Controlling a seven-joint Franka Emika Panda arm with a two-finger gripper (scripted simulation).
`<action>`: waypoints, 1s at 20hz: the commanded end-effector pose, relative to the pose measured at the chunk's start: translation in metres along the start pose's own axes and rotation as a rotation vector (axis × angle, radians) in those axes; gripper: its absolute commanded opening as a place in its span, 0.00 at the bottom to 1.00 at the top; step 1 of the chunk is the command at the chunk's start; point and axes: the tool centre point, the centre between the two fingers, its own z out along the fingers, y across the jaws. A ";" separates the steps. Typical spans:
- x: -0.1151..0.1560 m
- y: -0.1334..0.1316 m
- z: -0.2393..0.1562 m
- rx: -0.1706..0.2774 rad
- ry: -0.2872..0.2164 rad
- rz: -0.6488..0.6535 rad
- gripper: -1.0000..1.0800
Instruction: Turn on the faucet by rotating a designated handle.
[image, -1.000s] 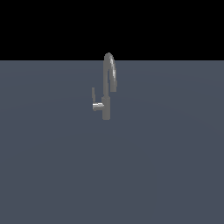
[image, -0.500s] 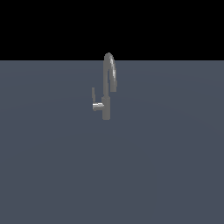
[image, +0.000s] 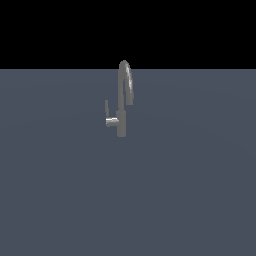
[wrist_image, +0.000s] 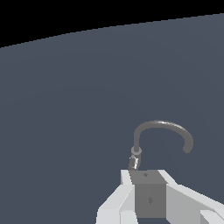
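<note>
The faucet (image: 121, 117) is a slim grey tap with a straight post and a high arched spout, standing on the dark grey floor. Its handle (image: 107, 109) is a thin upright lever on a short stub on the post's side toward the exterior view's left. The arm does not show in the exterior view. In the wrist view I look down on the faucet's arch (wrist_image: 162, 127), with the handle (wrist_image: 133, 162) beyond my gripper (wrist_image: 146, 176). The white and grey fingertips (wrist_image: 148, 192) are well away from the handle. The jaw opening is unclear.
The flat dark grey surface (image: 190, 190) stretches all around the faucet, with a black background above its far edge. Nothing else shows on it.
</note>
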 end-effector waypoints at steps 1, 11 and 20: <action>-0.015 -0.011 0.035 -0.030 0.007 0.032 0.00; -0.069 -0.019 0.197 -0.168 0.006 0.170 0.00; -0.102 0.003 0.301 -0.266 -0.013 0.266 0.00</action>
